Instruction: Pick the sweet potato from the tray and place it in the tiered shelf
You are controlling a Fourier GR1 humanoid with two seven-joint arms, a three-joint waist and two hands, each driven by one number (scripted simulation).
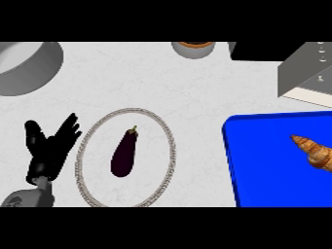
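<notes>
Tray point(263, 163) & shelf point(304, 68) cut by rt edge, pot point(40, 65) by top-left.

Just left of the plate point(131, 110), I can see the left hand of my rig, matte black all over, with slim fingers and a thicker, rounded thumb. Toward the plate's lower left, the black narrows into a smooth, rounded grey forearm point(30, 198) with a paler sheen on top.

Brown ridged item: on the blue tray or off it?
On it: the brown ridged item lies flat on the blue rectangular tray, near its right side.
</notes>
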